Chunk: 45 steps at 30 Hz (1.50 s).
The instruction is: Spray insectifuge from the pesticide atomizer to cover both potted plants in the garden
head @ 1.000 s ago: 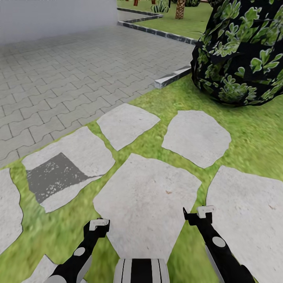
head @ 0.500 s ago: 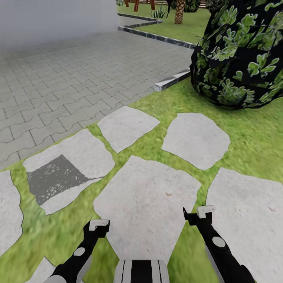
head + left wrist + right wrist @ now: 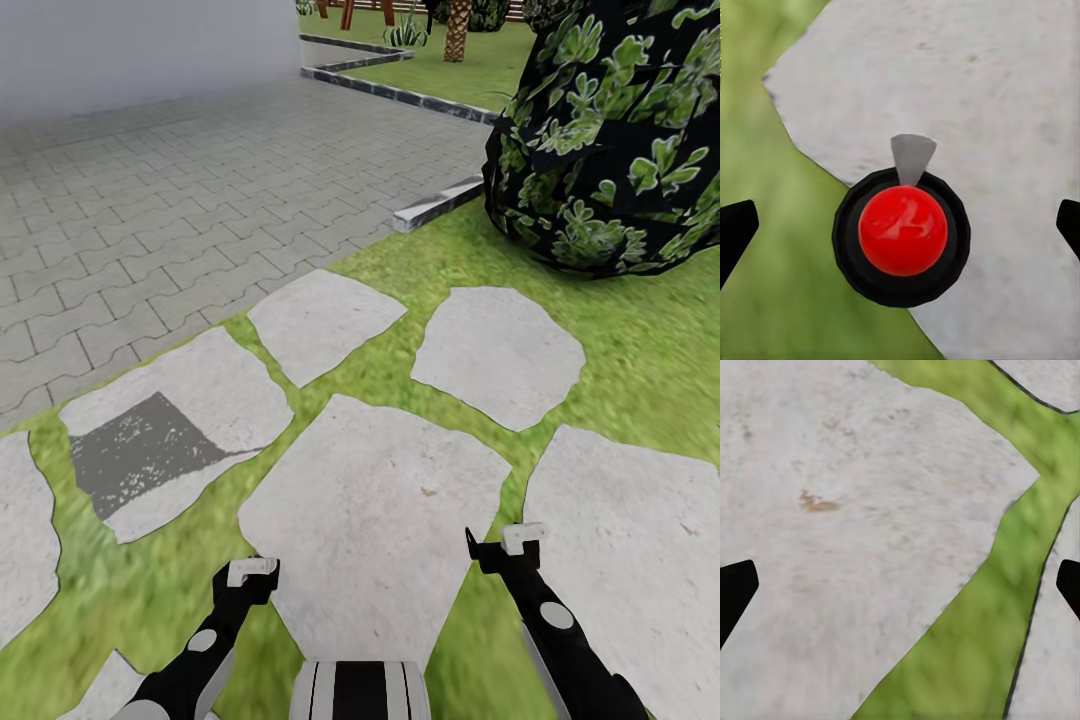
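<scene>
Since a second ago the whole head view has slid a little, the bush and far lawn sitting slightly lower in the picture, which reads as the camera and base creeping forward rather than anything in the scene moving; between the last half second and now almost nothing shifts. The largest thing ahead is the grey brick paving (image 3: 180, 190), bordered by a dark kerb (image 3: 437, 203), then the lawn (image 3: 640, 320) with its pale stepping stones (image 3: 372, 520), and a big dark bush (image 3: 610, 140) with bright green leaves at the right. Far off, beyond the kerb, stand a scaly palm trunk (image 3: 458, 28) and a spiky plant (image 3: 405, 32). The two potted plants are not to be seen here, so the robot is, I judge, on its way to them. The left tool (image 3: 251, 572) and right tool (image 3: 512, 545) hang low in front of the trunk; each wrist view shows dark fingertips (image 3: 735, 229) at opposite edges, the left holding the sprayer between them, the right apart and empty, the right fingertips (image 3: 735, 585) over stone and grass. To do this leg well, steer onto the paving, clear of the bush, and keep both arms tucked. The sprayer's red top (image 3: 902, 230) sits under the left wrist camera. No writing or brand is readable.
</scene>
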Available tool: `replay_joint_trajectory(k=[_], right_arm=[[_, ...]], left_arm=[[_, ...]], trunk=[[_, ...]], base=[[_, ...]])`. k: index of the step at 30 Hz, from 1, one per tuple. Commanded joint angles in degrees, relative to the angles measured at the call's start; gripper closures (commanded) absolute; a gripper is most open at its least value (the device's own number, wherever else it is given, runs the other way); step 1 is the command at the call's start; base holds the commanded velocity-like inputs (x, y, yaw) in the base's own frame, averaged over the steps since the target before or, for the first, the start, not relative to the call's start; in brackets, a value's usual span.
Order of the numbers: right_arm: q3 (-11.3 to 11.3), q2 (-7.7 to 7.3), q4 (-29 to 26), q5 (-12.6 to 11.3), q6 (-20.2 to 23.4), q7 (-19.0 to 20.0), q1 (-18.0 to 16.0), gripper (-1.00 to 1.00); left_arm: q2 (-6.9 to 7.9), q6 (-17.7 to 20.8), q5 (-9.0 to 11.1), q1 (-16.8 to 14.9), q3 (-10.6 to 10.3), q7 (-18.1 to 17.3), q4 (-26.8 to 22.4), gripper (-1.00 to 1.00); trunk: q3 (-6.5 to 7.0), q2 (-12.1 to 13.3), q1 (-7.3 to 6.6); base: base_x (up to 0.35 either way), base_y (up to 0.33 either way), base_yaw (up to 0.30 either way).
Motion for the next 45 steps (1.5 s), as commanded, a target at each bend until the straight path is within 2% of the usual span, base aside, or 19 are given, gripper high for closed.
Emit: replay_joint_trajectory(k=[1,4,5,31,45], right_arm=[[-0.01,-0.02,-0.02,0.44,0.04,0.03,-0.01,-1.0],[-0.01,-0.01,-0.02,0.44,0.05,0.03,-0.01,-1.0],[-0.01,-0.03,-0.02,0.44,0.04,0.03,-0.01,-1.0],[-0.01,-0.02,-0.02,0.44,0.05,0.03,-0.01,-1.0],[0.0,0.03,-0.04,0.44,-0.01,0.03,-0.01,-1.0]], left_arm=[[0.0,-0.19,-0.03,-0.02,-0.03,0.11,0.05,-1.0],[0.03,-0.19,-0.06,-0.02,-0.02,0.11,0.05,-1.0],[0.06,-0.19,-0.06,-0.02,-0.01,0.11,0.05,1.0],[0.17,-0.19,0.11,-0.02,-0.09,-0.02,-0.18,1.0],[0.28,-0.06,0.09,-0.02,-0.19,-0.07,-0.18,1.0]], trunk=[[-0.03,-0.01,-0.01],[-0.03,-0.01,-0.01],[-0.03,-0.01,-0.01],[-0.03,-0.01,-0.01],[3.07,0.18,-0.37]], base=[[0.0,0.0,0.0],[0.0,0.0,0.0],[0.0,0.0,0.0],[0.0,0.0,0.0],[0.0,0.0,0.0]])
